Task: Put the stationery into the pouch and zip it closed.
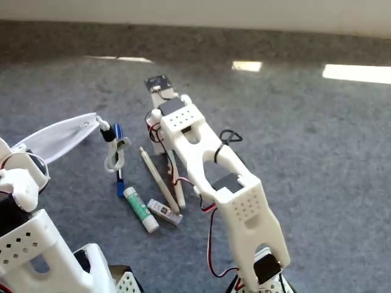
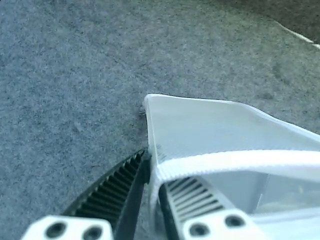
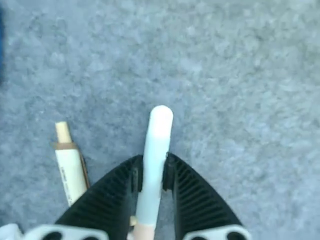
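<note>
**High view.** The left arm (image 1: pixel 30 244) stood at the near-left corner and held the translucent white pouch (image 1: pixel 58 137) raised off the grey carpet (image 1: pixel 317 152). The right arm (image 1: pixel 214 177) reached forward over the middle, wrist pitched down above the loose stationery: a blue pen (image 1: pixel 118 160), a glue stick (image 1: pixel 140 209) and a beige pen (image 1: pixel 157 178). These lay between the arms, outside the pouch. Whether the pouch mouth gaped could not be told. A mouth that sagged shut would probably block insertion.

**Left wrist view.** The left gripper (image 2: pixel 150 167) was clamped on the pouch's thin edge. The fabric was pinched close to its corner. A tug from an entering item could likely pull it free.

**Right wrist view.** The right gripper (image 3: pixel 152 170) was closed around a white pen (image 3: pixel 156 145), which projected beyond the jaws, with the beige pen just beside. Held on a narrow round barrel, the pen might pivot or slip during lifting. The nearer jaw could also nudge the neighbouring pen.
</note>
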